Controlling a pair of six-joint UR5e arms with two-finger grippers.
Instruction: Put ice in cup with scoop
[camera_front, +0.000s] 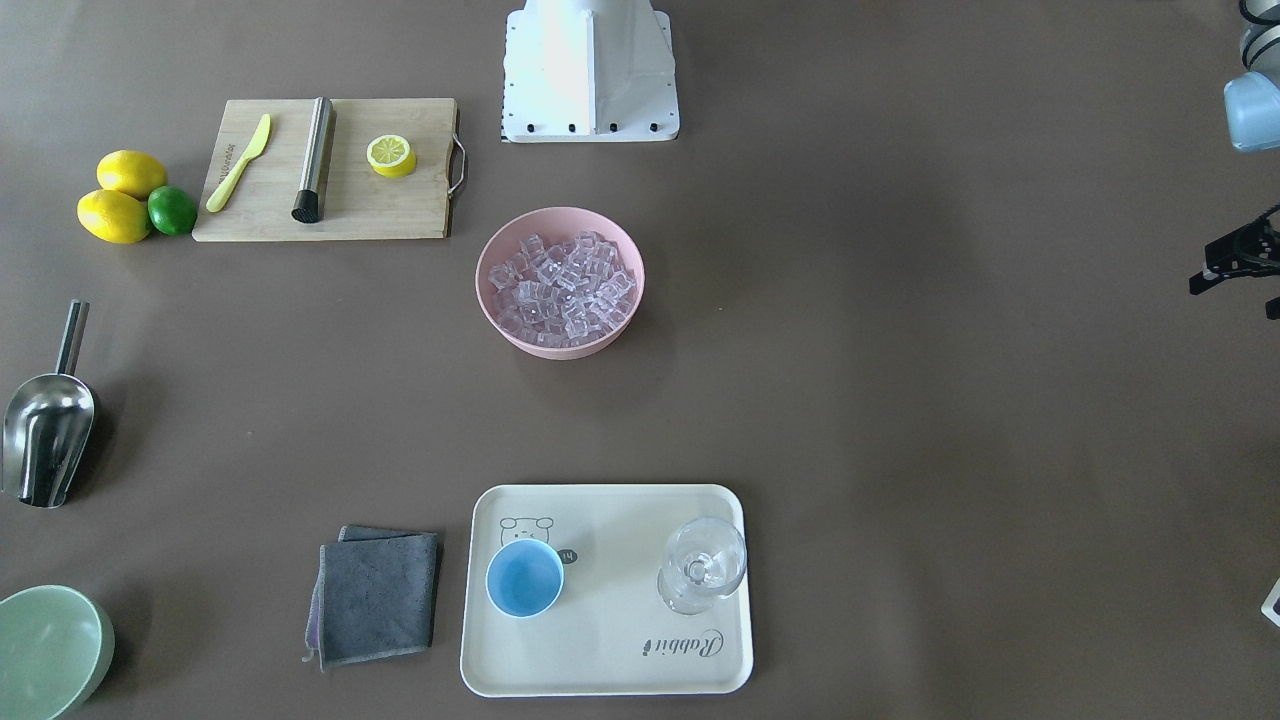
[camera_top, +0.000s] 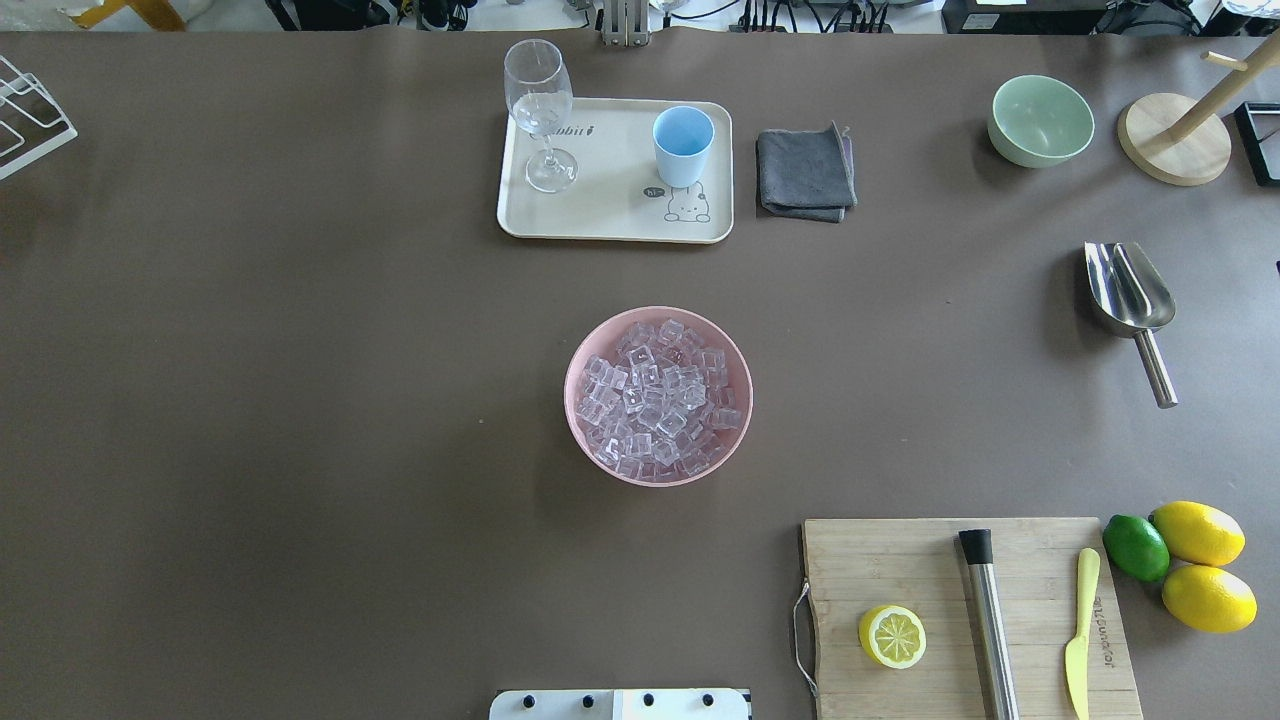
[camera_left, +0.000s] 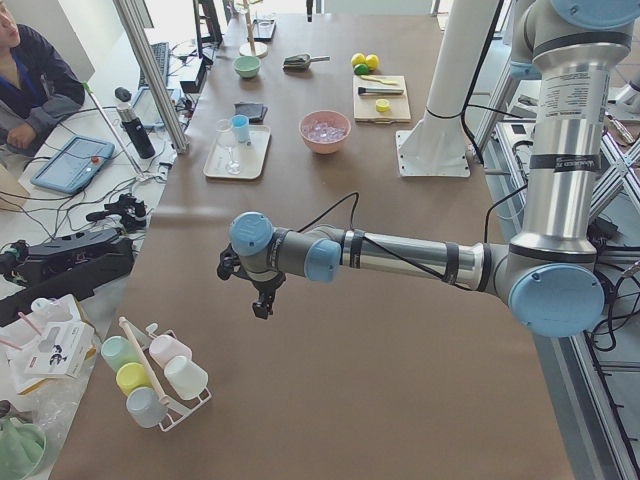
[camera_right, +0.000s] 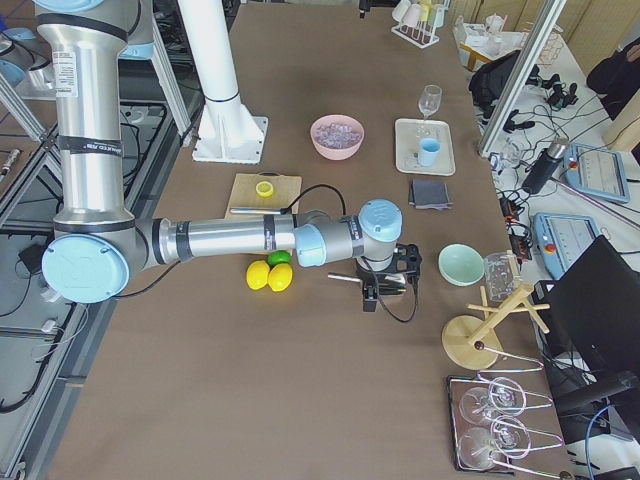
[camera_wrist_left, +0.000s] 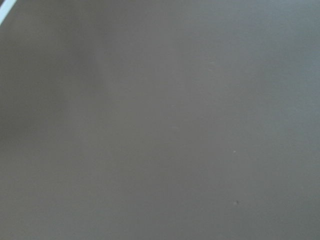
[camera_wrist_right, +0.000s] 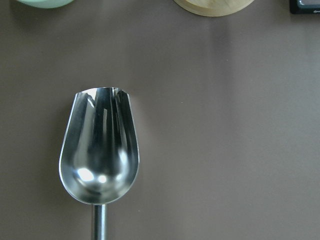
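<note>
Closest to the right wrist camera lies the scoop (camera_wrist_right: 99, 160), flat on the brown worktop (camera_wrist_right: 225, 125), with its open trough facing up and its handle running off the bottom edge of that view. None of the right tool's fingers show there. The right tool (camera_right: 378, 290) appears only in the side views, above the scoop's spot, and its fingers are apart.

From overhead, the scoop (camera_top: 1128, 290) sits alone near the right edge, well apart from the other things. The ice (camera_top: 655, 395) is heaped in a pink bowl (camera_top: 572, 385) at mid-worktop. Beyond the bowl stands a cream tray (camera_top: 610, 200). It carries the cup (camera_top: 683, 140), upright with nothing visible inside, and a clear wine glass (camera_top: 540, 100) at its other end. A folded grey cloth (camera_top: 805, 170) lies just beside the tray on the cup's side. A pale-green bowl (camera_top: 1040, 120) and a round wooden stand (camera_top: 1172, 150) sit further along.

On the robot's side, a wooden board (camera_top: 900, 560) holds a lemon half (camera_top: 892, 636), a steel cylinder (camera_top: 988, 620) and a yellow knife (camera_top: 1080, 640). A lime (camera_top: 1135, 547) and two lemons (camera_top: 1197, 532) touch one another next to the board.

The left tool (camera_left: 260, 298) hangs over bare worktop, far from every task thing. Its wrist camera shows only brown surface, and its fingers are apart.
</note>
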